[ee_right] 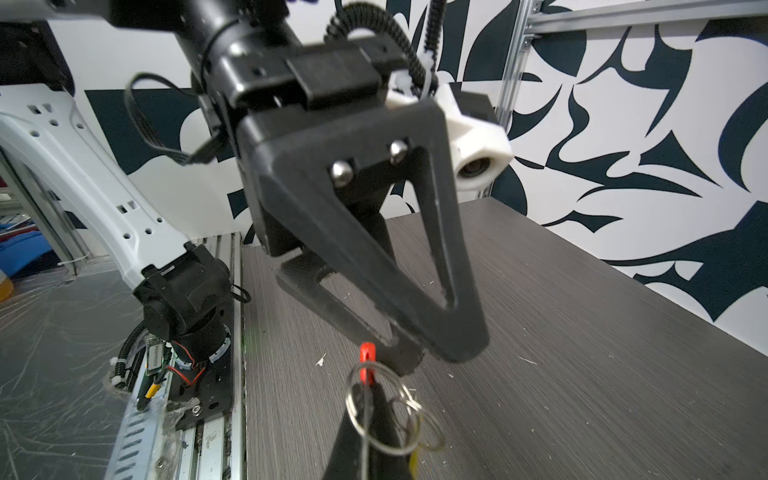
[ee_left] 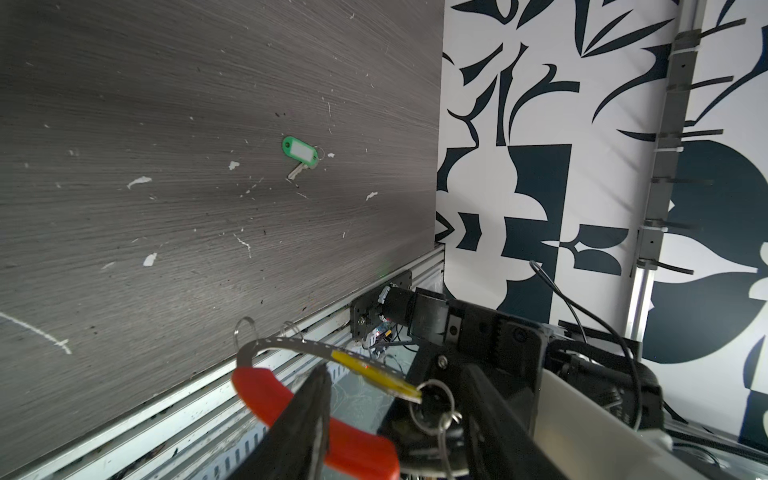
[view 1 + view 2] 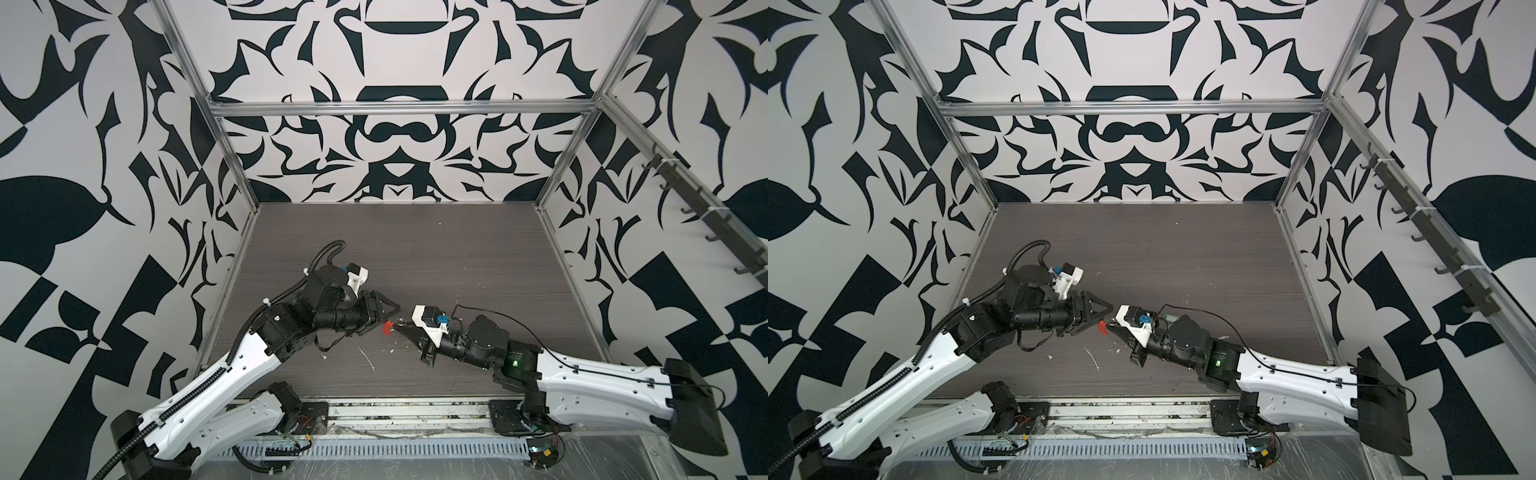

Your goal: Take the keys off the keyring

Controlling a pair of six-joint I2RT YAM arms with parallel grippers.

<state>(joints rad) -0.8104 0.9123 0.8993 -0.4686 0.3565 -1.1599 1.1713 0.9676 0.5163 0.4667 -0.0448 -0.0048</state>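
1. We see the keyring (image 2: 299,343) held up off the table (image 3: 415,257), near its front middle, between the two arms. It is a thin grey hoop, and its red section (image 3: 387,328) shows in both top views.
2. The yellow tag (image 2: 374,374) lies along the hoop just beside the red section, with small split rings (image 2: 452,401) at its end. We cannot make out its key blade.
3. The green key (image 2: 300,154) is off the hoop. In the left wrist view it lies flat on the table, well apart from the keyring, tag and blade both showing.
4. The right gripper (image 1: 370,390) has its jaws closed on the keyring beside the red section, and the hoop and tag hang from that grip. In the right wrist view the red piece sticks out just past its tips.
5. The left gripper (image 3: 390,317) faces the right one, its tips just beside the red section. Its jaws stand apart and we see nothing between them. We cannot tell whether its nearer finger touches the red piece.
6. White flecks and scratches mark the table in front of the grippers.
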